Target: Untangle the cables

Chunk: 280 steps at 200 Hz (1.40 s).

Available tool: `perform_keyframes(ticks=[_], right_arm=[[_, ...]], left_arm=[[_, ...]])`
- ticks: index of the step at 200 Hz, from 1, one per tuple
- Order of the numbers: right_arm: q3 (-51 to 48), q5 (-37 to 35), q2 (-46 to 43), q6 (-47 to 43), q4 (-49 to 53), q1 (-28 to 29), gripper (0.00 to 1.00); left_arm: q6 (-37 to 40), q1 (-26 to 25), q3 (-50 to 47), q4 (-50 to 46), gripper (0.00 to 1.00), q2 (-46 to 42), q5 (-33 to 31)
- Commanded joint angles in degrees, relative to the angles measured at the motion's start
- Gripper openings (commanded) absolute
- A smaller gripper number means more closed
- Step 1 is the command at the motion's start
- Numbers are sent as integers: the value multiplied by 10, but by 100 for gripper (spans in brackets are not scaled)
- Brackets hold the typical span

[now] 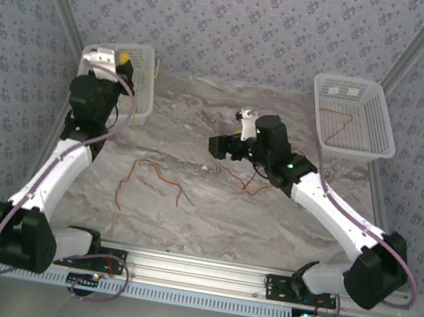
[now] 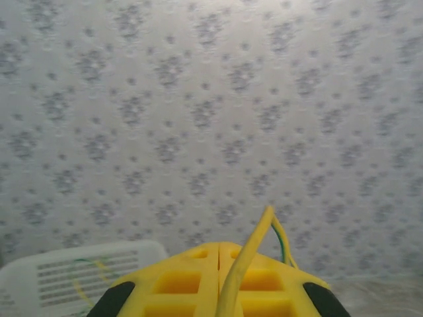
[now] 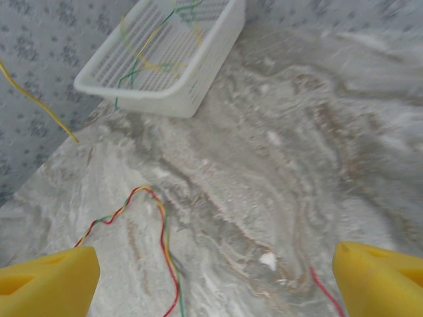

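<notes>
Task partly done; green and yellow cables point(image 3: 142, 59) lie in the left basket point(image 1: 149, 87); the left gripper point(image 2: 219, 264), above that basket, pinches a yellow cable point(image 2: 248, 254); the right gripper point(image 3: 215, 281) gapes wide, empty; twisted red-yellow-green cables point(image 1: 153, 171) lie on the counter point(image 1: 204, 108) in front of that basket, not yet separated.

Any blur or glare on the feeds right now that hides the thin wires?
Top external: even light, no glare, loose wires thin but readable. Left wrist: yellow wire near the lens is soft, wallpaper hazy. Right wrist: slightly blurred, marble table smeared, twisted wires traceable.
</notes>
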<state>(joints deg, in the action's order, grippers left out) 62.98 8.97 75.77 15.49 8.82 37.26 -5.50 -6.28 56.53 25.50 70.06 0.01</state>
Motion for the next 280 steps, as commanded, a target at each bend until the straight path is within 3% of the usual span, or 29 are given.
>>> perform_keyframes(ticks=[1, 28, 74, 102, 144, 149, 160, 172, 187, 195, 216, 247, 263, 280], right_arm=[[-32, -53, -52, -13, 3, -15, 93], [-66, -50, -92, -6, -20, -28, 93], [-80, -48, -123, -13, -11, -29, 93], [-85, -53, -141, -19, -2, -30, 93], [-89, -75, -166, -27, 11, -36, 93], [-89, -73, -167, -28, 13, -36, 93], [-85, -75, -166, -30, 19, -37, 93], [-80, -72, -165, -36, 24, -38, 93], [-75, -79, -166, -39, 30, -39, 93], [-72, -80, -166, -43, 32, -39, 93], [-69, -89, -168, -49, 36, -40, 93], [-71, -101, -167, -52, 27, -41, 93], [-79, -99, -168, -46, 13, -43, 93], [-85, -96, -164, -44, 4, -46, 93]], left_arm=[[37, 18, 72, -88, 0, 57, -69], [62, 33, 125, -59, 0, 142, -113], [114, 62, 326, -103, 0, 354, -177], [170, 63, 509, -222, 0, 487, -226], [184, 59, 844, -474, 0, 702, -327], [188, 57, 884, -501, 5, 729, -351], [199, 52, 974, -550, 25, 780, -381], [206, 46, 1064, -604, 35, 825, -401], [193, 40, 1128, -660, 77, 839, -401], [181, 37, 1139, -684, 83, 826, -380], [145, 25, 1132, -724, 83, 768, -333], [75, 3, 1090, -818, 79, 676, -164], [30, -7, 982, -816, 72, 613, -86], [12, -33, 735, -662, 70, 485, -97]])
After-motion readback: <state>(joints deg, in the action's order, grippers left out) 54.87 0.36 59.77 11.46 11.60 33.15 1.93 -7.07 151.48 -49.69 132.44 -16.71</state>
